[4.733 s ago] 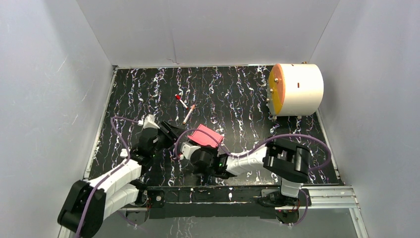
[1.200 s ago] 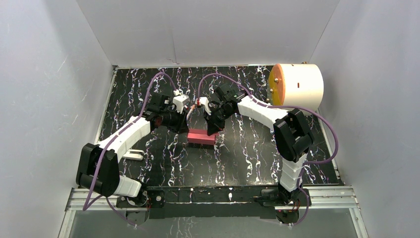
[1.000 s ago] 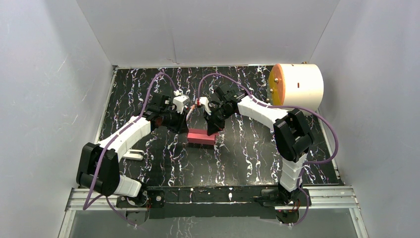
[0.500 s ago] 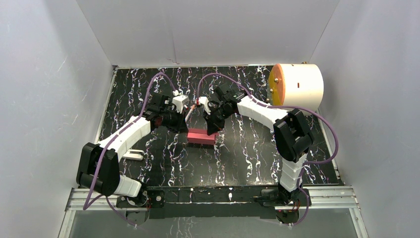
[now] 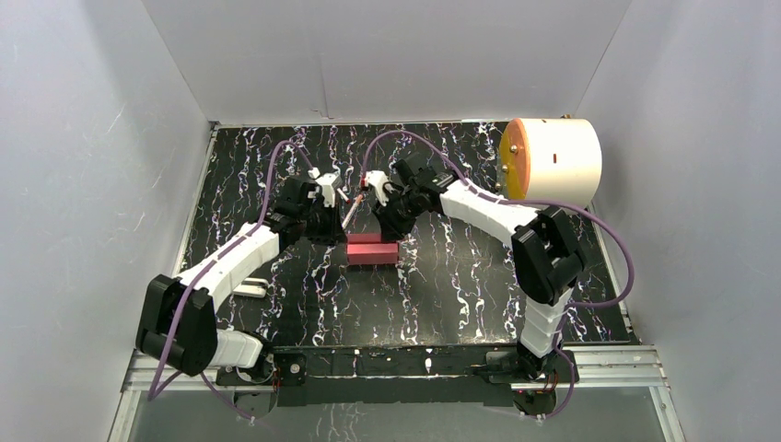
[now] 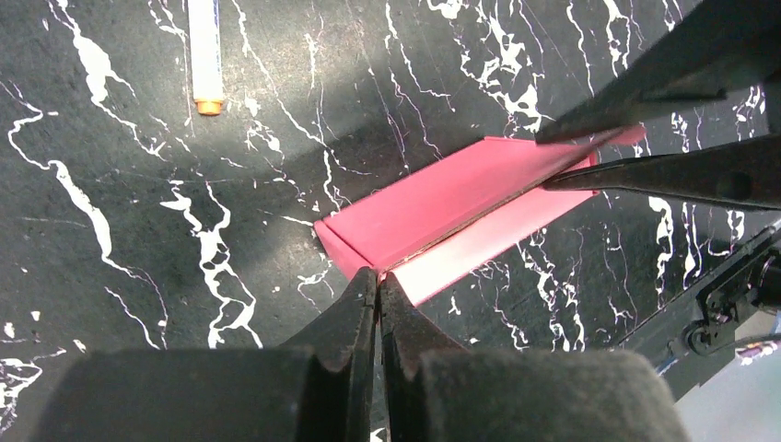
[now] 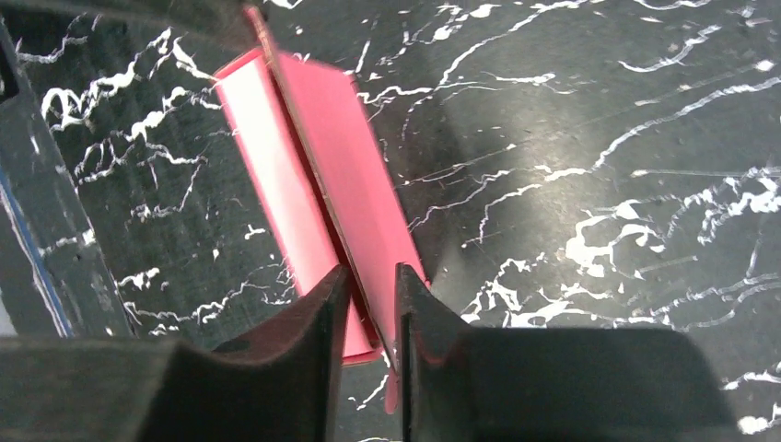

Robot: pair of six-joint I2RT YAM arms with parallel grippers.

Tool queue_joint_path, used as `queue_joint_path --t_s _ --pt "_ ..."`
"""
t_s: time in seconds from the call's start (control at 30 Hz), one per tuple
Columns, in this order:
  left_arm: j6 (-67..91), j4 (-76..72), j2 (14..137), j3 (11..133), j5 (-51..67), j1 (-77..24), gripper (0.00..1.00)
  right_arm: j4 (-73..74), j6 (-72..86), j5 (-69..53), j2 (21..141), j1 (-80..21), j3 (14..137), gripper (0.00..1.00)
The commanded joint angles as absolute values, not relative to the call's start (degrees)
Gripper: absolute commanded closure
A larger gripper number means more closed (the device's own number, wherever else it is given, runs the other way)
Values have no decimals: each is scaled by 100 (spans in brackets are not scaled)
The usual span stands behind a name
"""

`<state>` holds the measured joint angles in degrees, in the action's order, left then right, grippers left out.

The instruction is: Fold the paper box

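Paper box (image 5: pixel 372 250) sits mid-bench, not yet folded shut, lid flap still standing up. Long axis runs left–right, w/ a thin raised seam along the top from end to end. Both tools are on that seam, one per end, so neither arm is really nearer. Left tool (image 6: pixel 377 281) is at the box's left end, right tool (image 7: pixel 366 287) at its right end.

Left tool: clenched, tips meeting right on the seam's left end. Looks like a shallow pinch of the card edge, not much bite.

Right tool: released, jaws a little apart & straddling the seam near the right end. Card edge runs thru the gap; can't tell if either pad touches it.

Key relation: the seam lies in line w/ both tools, and each wrist view looks down its length toward the other tool. Next move on the right side prob. has to work along or across that line: re-close on the seam, or come off & press the flap down, while the left pinch anchors the box. Risk: thin card + shallow pinch, so the box could swivel on the bench (image 5: pixel 460 285).

Arm pose: both reached out to mid-bench, elbows out to the sides, forearms converging toward the centre, wrists tipped down at the box. One pen (image 6: pixel 204 55) lies near the box's left end, not touching. White cylinder (image 5: pixel 553 166) is far right, well apart.
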<state>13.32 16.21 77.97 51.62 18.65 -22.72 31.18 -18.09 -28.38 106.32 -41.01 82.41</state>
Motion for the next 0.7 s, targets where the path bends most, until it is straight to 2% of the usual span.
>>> queue_joint_path --t_s 0.0,0.07,0.17,0.33,0.57,0.67 --pt "1769 1492 7403 4987 1393 -2486 100 2586 -1286 -2331 10116 -4128 8140 61" --pt "1754 1493 7338 4968 1275 -2550 100 2483 -1110 -2222 9980 -4138 8090 50" --pt "1720 1502 7330 4941 1156 -2631 100 2272 -915 -2070 9753 -4144 7944 41" --pt "1704 1511 7356 4909 1130 -2695 100 2203 -841 -1885 9398 -4148 7642 39" --pt "1606 1520 7344 4957 1138 -2751 100 1917 -1298 -1802 8594 -4277 6834 23" --pt "1572 1528 7322 4963 1134 -2760 100 1730 -1479 -1335 8434 -4515 6480 18"
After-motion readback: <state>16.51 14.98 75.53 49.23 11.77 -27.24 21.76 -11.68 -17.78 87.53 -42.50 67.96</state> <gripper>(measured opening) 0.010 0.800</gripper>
